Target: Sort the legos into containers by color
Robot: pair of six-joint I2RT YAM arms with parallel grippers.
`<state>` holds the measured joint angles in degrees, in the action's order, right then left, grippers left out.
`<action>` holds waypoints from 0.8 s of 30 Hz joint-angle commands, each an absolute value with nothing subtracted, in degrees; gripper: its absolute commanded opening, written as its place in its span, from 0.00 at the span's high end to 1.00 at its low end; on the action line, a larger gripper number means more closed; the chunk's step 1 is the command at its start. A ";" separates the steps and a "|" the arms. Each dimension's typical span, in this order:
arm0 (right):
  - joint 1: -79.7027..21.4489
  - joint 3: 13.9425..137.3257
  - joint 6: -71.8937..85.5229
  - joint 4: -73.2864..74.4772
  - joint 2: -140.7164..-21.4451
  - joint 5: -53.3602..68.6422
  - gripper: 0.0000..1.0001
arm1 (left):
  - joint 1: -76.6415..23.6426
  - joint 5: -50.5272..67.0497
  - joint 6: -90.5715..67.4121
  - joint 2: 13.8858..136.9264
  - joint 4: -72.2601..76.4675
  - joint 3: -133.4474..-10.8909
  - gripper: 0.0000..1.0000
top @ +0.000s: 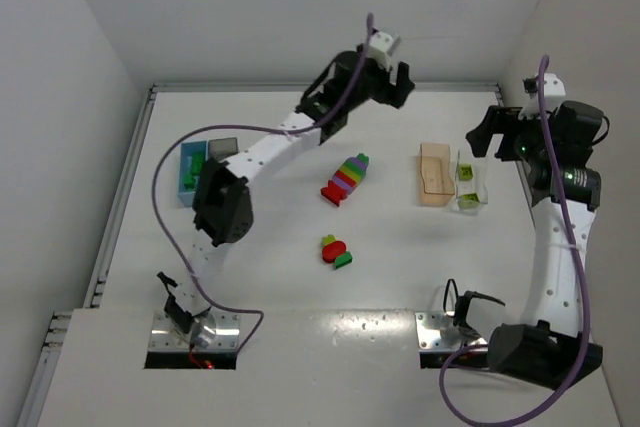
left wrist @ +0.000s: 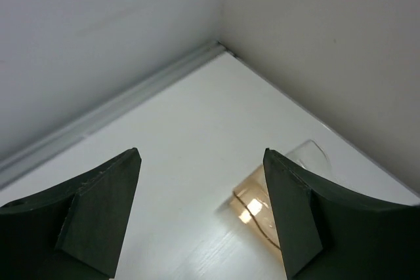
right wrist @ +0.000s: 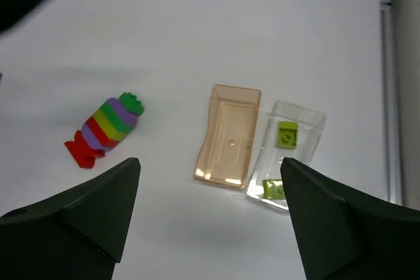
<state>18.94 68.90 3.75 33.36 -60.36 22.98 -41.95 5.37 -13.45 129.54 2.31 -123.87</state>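
Observation:
A rainbow-striped lego cluster (top: 345, 179) (right wrist: 105, 126) lies mid-table, with a red base piece and a green top. Nearer the arms sits a small heap of red and green legos (top: 335, 250). The peach-orange container (top: 434, 174) (right wrist: 228, 134) (left wrist: 259, 211) is empty. Touching its right side, the clear container (top: 482, 192) (right wrist: 298, 162) holds two lime-yellow legos (right wrist: 286, 134). The light blue container (top: 187, 182) at the left holds a green lego (top: 200, 162), and the dark grey container (top: 222, 148) stands beside it. My left gripper (top: 400, 82) (left wrist: 201, 162) is open and empty, high near the back wall. My right gripper (top: 487, 132) (right wrist: 210, 165) is open and empty, raised above the peach-orange container.
White walls close the table at the back and on both sides. A metal rail (right wrist: 387, 83) runs along the right edge, just beyond the clear container. The left arm's links (top: 260, 157) stretch over the table's left half, right beside the dark grey and light blue containers.

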 commanded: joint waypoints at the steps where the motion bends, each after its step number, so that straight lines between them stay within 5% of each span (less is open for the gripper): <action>1: 16.98 68.38 2.74 32.24 -64.40 32.41 0.12 | -39.31 -0.17 -11.24 116.06 -5.70 -118.68 0.18; 7: 4.62 65.22 -3.58 36.30 -71.01 40.96 0.18 | -30.07 -3.52 -15.21 99.69 -11.34 -103.13 0.16; 18: -23.80 65.04 -1.42 34.99 -82.78 26.91 0.25 | -9.59 -4.83 -9.67 77.97 -17.23 -84.56 0.14; 24: -35.67 66.27 6.76 32.43 -88.85 9.63 0.26 | 0.33 -4.83 -11.51 70.76 -17.23 -77.44 0.12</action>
<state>-32.08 64.77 2.07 35.40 -87.99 20.40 -3.03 -4.47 -10.76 74.98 -17.98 -78.81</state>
